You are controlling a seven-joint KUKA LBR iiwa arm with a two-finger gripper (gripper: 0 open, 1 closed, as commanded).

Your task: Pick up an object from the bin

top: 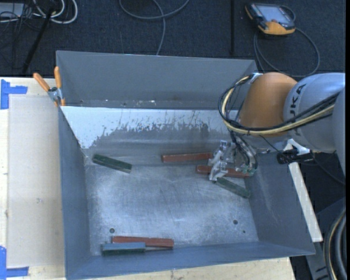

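My gripper (217,171) is low at the right side of the bin, its pale fingers pointing down-left. Right under the fingertips lies a short reddish-brown bar (207,169), partly hidden by the fingers. A dark green bar (233,186) lies slanted just below and right of the tips. A longer reddish-brown bar (185,157) rests to the left of the gripper, near the back wall. I cannot make out whether anything sits between the fingers.
A dark green bar (111,163) lies at the left of the bin floor. Near the front wall, a reddish-brown bar (143,241) and a grey-green bar (123,249) lie side by side. The arm with its orange cover and cables comes in from the right.
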